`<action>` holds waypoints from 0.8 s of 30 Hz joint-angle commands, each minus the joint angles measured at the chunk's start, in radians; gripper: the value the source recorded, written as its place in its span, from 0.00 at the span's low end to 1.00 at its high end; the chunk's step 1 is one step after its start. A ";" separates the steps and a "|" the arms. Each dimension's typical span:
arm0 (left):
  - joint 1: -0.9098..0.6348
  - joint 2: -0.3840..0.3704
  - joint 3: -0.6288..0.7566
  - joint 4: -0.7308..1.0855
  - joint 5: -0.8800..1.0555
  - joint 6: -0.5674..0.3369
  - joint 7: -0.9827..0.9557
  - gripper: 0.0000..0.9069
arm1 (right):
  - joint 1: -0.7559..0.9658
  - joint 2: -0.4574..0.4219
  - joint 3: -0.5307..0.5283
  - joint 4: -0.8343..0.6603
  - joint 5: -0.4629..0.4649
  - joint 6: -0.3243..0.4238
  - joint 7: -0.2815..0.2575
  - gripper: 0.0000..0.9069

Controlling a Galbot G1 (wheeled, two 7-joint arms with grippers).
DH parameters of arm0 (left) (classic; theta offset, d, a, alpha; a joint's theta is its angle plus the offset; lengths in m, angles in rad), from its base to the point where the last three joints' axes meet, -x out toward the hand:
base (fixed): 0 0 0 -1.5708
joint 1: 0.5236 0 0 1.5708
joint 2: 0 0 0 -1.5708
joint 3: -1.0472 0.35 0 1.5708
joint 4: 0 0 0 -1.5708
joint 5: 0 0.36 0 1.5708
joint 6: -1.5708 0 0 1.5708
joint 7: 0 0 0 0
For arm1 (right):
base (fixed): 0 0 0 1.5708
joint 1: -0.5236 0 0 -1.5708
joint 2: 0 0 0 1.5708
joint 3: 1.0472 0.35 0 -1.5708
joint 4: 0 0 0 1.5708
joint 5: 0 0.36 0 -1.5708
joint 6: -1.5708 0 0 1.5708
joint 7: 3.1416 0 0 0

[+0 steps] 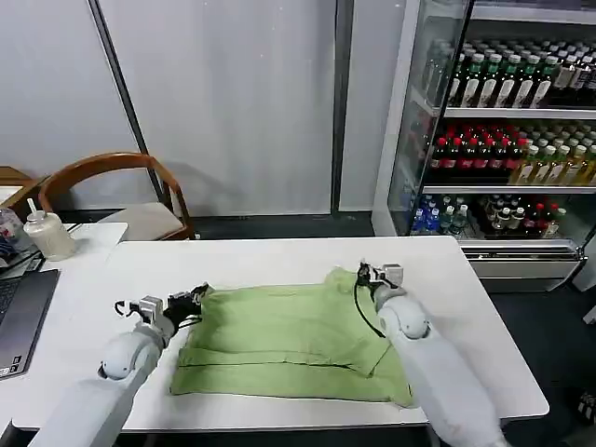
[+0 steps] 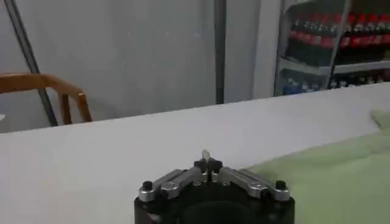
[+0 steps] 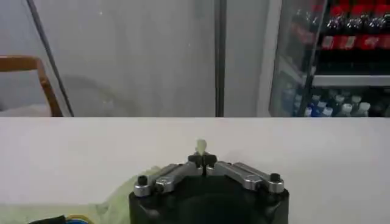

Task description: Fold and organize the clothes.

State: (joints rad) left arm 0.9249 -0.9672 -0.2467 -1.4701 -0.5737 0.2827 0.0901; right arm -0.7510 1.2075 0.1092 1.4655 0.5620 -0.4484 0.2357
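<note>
The clothes (image 1: 289,337) are one light green shirt, lying partly folded and face down in the middle of the white table (image 1: 279,253). My left gripper (image 1: 196,297) sits at the shirt's far left corner. It is shut, with a sliver of pale fabric pinched between its tips (image 2: 206,159). My right gripper (image 1: 365,274) is at the far right corner, also shut on a tuft of green cloth (image 3: 202,157). More of the shirt (image 2: 332,179) spreads beside the left gripper, and a fold of it (image 3: 119,196) shows beside the right one. Collar and buttons are hidden.
A laptop (image 1: 20,321) and a white bottle (image 1: 47,233) stand on the table's left part. A wooden chair (image 1: 121,191) is behind it. A glass-door fridge (image 1: 507,121) full of bottles stands at the back right. Bare table lies beyond the shirt.
</note>
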 commanded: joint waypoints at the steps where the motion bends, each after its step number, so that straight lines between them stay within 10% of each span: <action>1: 0.158 0.014 -0.056 -0.146 -0.002 -0.008 -0.008 0.02 | -0.234 -0.095 0.052 0.290 0.017 -0.021 0.032 0.00; 24: 0.240 0.062 -0.098 -0.180 -0.008 -0.046 -0.016 0.02 | -0.408 -0.121 0.117 0.423 -0.025 -0.005 0.028 0.00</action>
State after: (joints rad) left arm 1.1356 -0.9156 -0.3356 -1.6302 -0.5802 0.2420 0.0752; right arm -1.1033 1.0987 0.2127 1.8307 0.5443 -0.4549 0.2599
